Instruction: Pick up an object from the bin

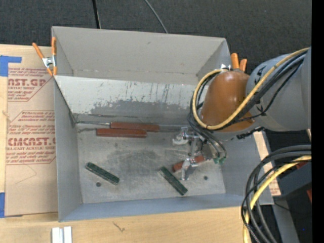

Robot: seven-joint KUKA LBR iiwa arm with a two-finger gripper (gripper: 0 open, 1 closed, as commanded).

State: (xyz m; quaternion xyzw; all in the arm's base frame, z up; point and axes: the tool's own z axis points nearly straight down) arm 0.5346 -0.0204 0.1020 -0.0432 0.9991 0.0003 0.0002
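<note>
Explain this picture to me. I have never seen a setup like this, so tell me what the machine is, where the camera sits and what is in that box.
The big grey shape on the right is a robot arm with an orange cover and cables on its wrist. The single camera looks down from above, a little to one side, into a grey metal bin. The arm's job is to pick one loose thing out of it.

On the bin's floor lie two brown sticks along the foot of the back wall, a dark green bar at the front left, and another dark green bar at the front right.

The gripper is low in the bin, just above that second bar. A small reddish piece sits right by it; whether it is held cannot be told.
</note>
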